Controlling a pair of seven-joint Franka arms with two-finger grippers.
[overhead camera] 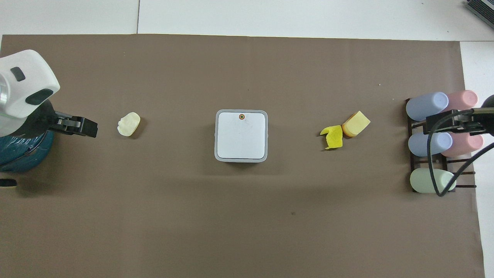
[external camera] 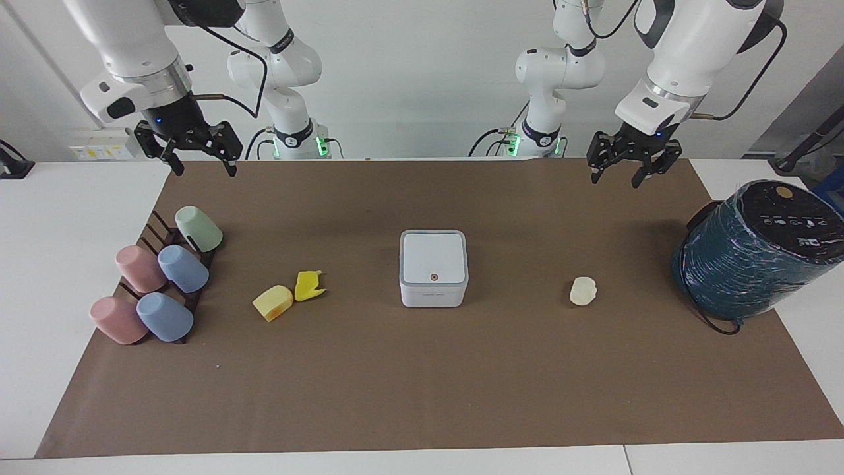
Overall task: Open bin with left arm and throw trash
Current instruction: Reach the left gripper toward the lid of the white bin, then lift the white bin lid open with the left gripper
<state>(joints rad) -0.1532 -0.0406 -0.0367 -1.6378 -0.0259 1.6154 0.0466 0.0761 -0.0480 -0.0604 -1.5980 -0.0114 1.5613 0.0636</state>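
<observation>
The white bin (external camera: 433, 267) stands mid-mat with its grey-edged lid shut, orange button (external camera: 433, 277) on top; it also shows in the overhead view (overhead camera: 241, 135). A pale yellow wedge (external camera: 273, 302) (overhead camera: 356, 123) touches a bright yellow scrap (external camera: 308, 285) (overhead camera: 332, 137) toward the right arm's end. A cream-white lump (external camera: 583, 291) (overhead camera: 129, 124) lies toward the left arm's end. My left gripper (external camera: 616, 178) (overhead camera: 83, 127) is open and empty, raised over the mat between the lump and the teal cylinder. My right gripper (external camera: 205, 170) (overhead camera: 444, 122) is open and empty, raised over the cup rack.
A big dark teal cylinder (external camera: 758, 251) (overhead camera: 19, 154) with a black cable stands at the left arm's end of the mat. A dark rack of several pastel cups (external camera: 158, 284) (overhead camera: 440, 139) sits at the right arm's end. A brown mat (external camera: 422, 382) covers the table.
</observation>
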